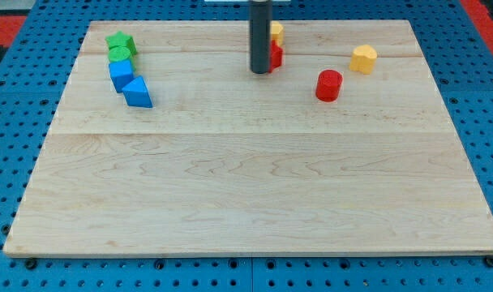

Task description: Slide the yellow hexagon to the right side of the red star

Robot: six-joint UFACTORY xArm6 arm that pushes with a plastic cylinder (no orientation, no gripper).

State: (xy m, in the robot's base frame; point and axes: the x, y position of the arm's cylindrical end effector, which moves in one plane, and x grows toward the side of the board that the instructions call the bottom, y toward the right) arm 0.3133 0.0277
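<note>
My dark rod comes down at the view's top centre, and my tip (260, 71) rests on the board. A red block (276, 55), mostly hidden by the rod, sits just right of my tip and seems to touch the rod; its shape cannot be made out. A yellow block (276, 32) sits directly above it, also partly hidden. Another yellow block (363, 58), heart-shaped, lies apart at the upper right. A round red block (328, 85) lies below and to the left of that one.
At the upper left stands a cluster: a green star (120, 40), a green round block (121, 54), a blue cube (121, 74) and a blue triangle (138, 93). The wooden board (246, 186) lies on a blue pegboard surface.
</note>
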